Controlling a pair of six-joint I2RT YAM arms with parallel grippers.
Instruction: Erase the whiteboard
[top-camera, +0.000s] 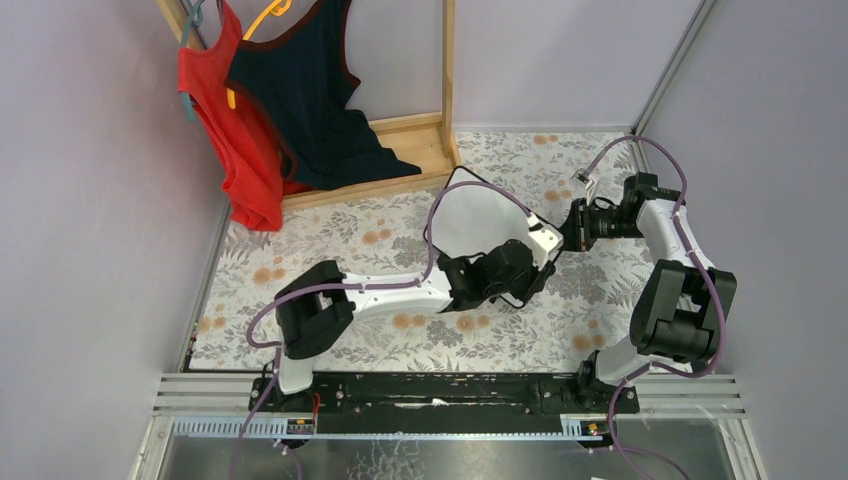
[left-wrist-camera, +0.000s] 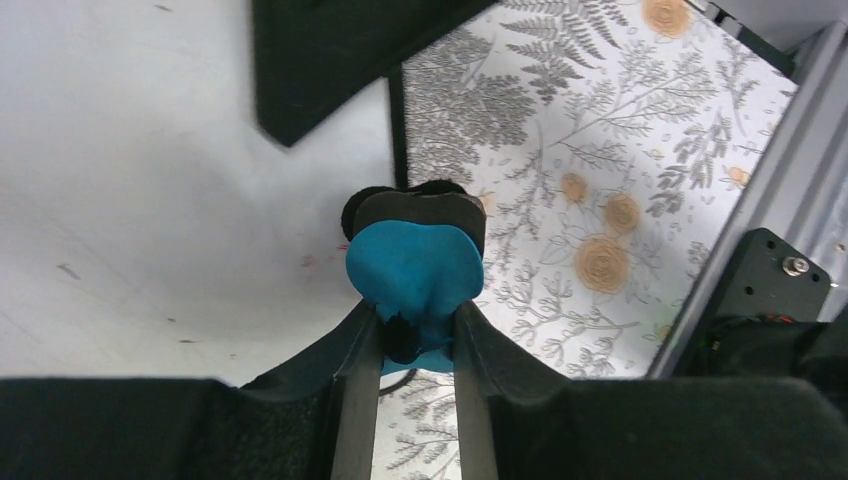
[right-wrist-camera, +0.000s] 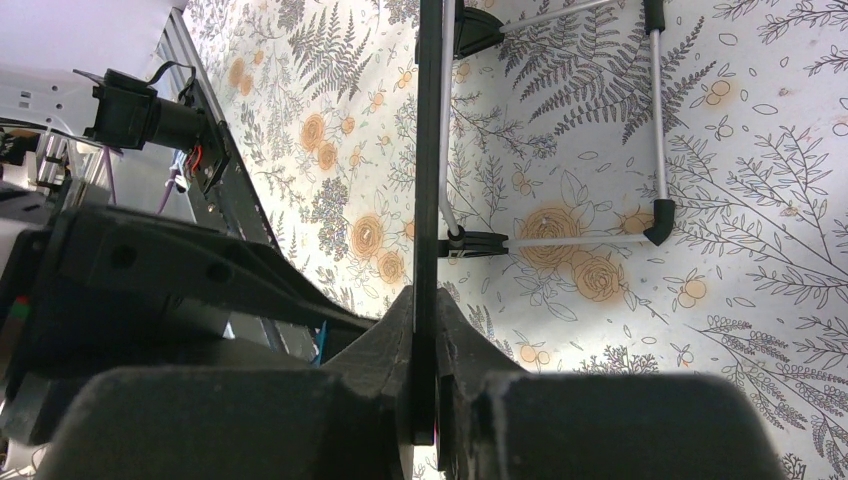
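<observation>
The whiteboard (top-camera: 478, 220) stands tilted on the floral tablecloth at the middle; its white face fills the left of the left wrist view (left-wrist-camera: 150, 180), with faint red specks near the eraser. My left gripper (top-camera: 512, 272) is shut on the small blue-black eraser (left-wrist-camera: 415, 262), whose black pad is against the board by its black right edge. My right gripper (top-camera: 568, 228) is shut on the board's right edge; in the right wrist view the board shows edge-on as a thin black frame (right-wrist-camera: 428, 150) running up from the jaws, with its wire stand and black feet (right-wrist-camera: 655, 225) on the cloth.
A wooden rack (top-camera: 420, 140) with a red top (top-camera: 230, 120) and a dark navy top (top-camera: 310, 90) on hangers stands at the back left. Grey walls close in left and right. The black base rail (top-camera: 450, 392) runs along the near edge.
</observation>
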